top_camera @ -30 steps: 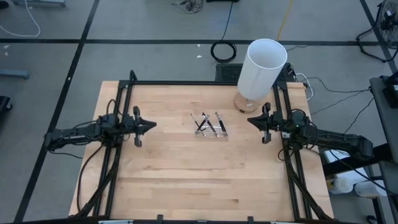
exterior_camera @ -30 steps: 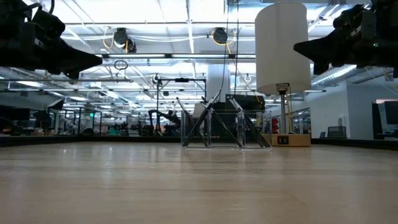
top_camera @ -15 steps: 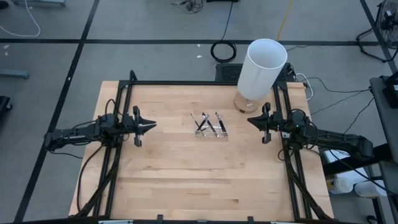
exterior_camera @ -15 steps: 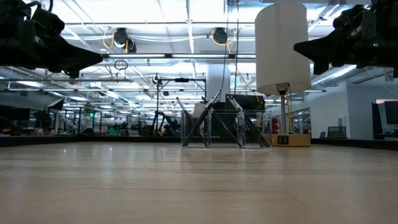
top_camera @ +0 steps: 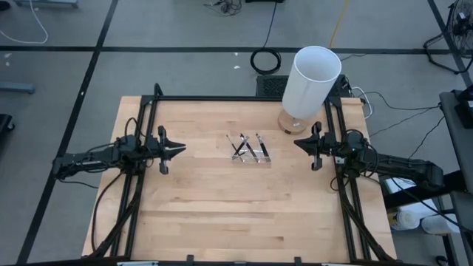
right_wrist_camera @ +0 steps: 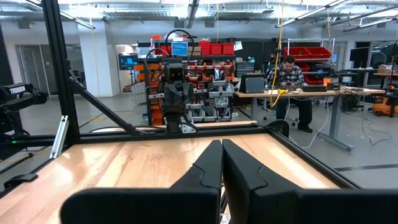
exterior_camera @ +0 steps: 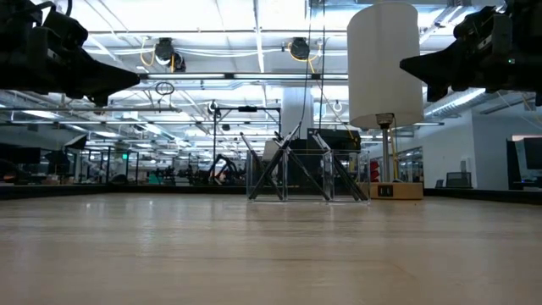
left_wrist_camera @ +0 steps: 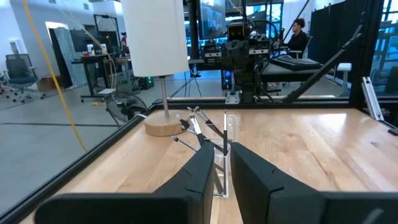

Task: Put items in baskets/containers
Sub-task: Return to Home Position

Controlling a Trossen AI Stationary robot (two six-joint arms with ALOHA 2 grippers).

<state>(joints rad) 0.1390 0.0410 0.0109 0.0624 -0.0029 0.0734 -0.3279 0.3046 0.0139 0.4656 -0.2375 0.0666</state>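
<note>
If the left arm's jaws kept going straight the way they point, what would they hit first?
Probably the clear tray holding the sticks, which lies straight ahead of the left gripper. The low view shows that gripper raised, so it might only clip the leaning sticks or pass above them.

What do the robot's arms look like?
The left arm and right arm are slim, black and jointed, with thin black cables looping by the wrists. Each ends in a pointy dark gripper: left gripper, right gripper. The right one's fingers are smooth black wedges. No markings show.
</note>
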